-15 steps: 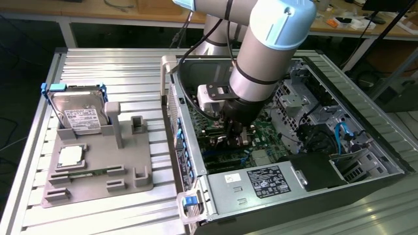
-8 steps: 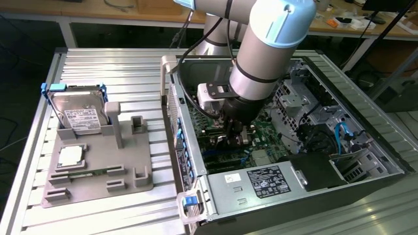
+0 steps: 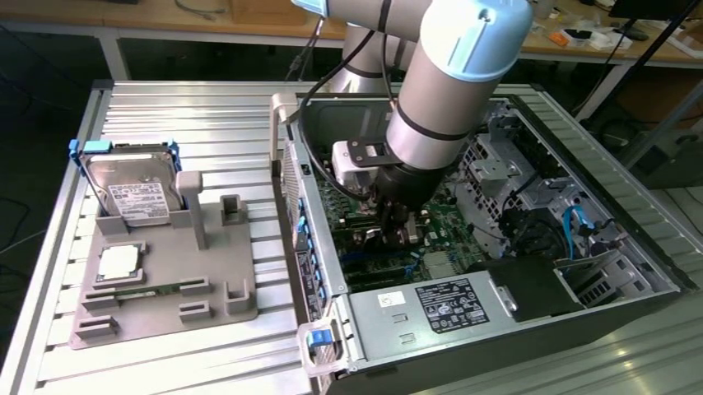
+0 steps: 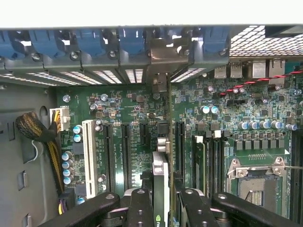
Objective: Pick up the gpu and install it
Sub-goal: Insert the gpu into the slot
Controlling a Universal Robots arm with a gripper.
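The claw (image 4: 161,208) is clamping the gpu (image 4: 160,172) edge-on, holding it upright so its lower edge is facing the motherboard (image 4: 118,106) slots directly beneath. Its bracket (image 4: 161,59) is pointing ahead toward the case's rear wall (image 4: 94,75). Empty slots (image 4: 125,151) either side are leaving narrow room; blue latches (image 4: 132,40) are crowding the bracket end.

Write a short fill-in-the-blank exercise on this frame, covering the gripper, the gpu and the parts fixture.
1. The gripper holds the gpu edge-on over the green ____.
2. The arm reaches into the open computer ____.
3. The hard drive stands in the grey fixture at the exterior view's ____.
Missing words: motherboard; case; left.
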